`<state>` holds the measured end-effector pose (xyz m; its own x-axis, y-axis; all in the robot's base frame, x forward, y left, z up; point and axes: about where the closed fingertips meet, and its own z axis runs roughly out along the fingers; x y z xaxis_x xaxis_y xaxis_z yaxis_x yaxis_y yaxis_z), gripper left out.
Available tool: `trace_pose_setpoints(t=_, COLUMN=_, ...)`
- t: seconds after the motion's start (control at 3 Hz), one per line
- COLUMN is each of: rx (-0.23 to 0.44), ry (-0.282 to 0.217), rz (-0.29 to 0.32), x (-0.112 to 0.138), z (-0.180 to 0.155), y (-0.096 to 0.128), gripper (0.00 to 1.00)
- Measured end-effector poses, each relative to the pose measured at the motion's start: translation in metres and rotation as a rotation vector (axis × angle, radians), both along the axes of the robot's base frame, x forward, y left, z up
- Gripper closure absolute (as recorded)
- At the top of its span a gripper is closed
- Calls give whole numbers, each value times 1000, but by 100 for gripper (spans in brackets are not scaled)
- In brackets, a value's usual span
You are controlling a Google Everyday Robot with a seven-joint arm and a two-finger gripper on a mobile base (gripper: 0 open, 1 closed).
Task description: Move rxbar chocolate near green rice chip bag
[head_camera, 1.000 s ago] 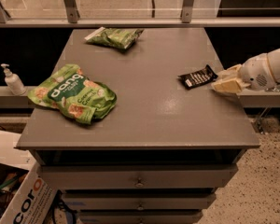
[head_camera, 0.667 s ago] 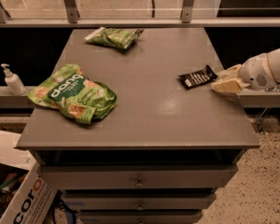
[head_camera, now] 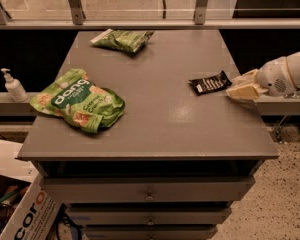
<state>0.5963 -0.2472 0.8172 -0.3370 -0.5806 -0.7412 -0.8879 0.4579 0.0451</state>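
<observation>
Rxbar chocolate [head_camera: 210,82] lies on the grey desk [head_camera: 155,129], the largest thing in view, close to its 3 o'clock edge. Next in size, the green rice chip bag [head_camera: 80,101] lies crumpled at about 9 o'clock on the desk, well apart from the bar. A smaller dark green bag [head_camera: 122,39] rests near 12 o'clock. The claw [head_camera: 244,89] hangs over the 3 o'clock edge, just beside the bar's right end. I cannot tell whether it stands wide or narrow, and nothing shows in its grip. Smallest is the bar itself, a flat black wrapper with pale lettering, its long side running roughly from 9 to 3 o'clock. It is probably light and fairly stiff inside a slick film. It lies so low that it may skid on the smooth desk rather than lift. The best hold is likely across its narrow width at the middle, from above, since the crimped ends look too flimsy.
</observation>
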Motion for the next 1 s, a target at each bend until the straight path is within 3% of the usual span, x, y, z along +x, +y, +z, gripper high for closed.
trace_pose_setpoints(t=0.33, rx=0, ry=0, rz=0, x=0, z=0, y=0, gripper=12)
trace_pose_setpoints(t=0.67, rx=0, ry=0, rz=0, x=0, z=0, y=0, gripper=0)
trace_pose_setpoints(t=1.0, rx=82, ry=-126, rz=55, x=0, z=55, y=13, gripper=0)
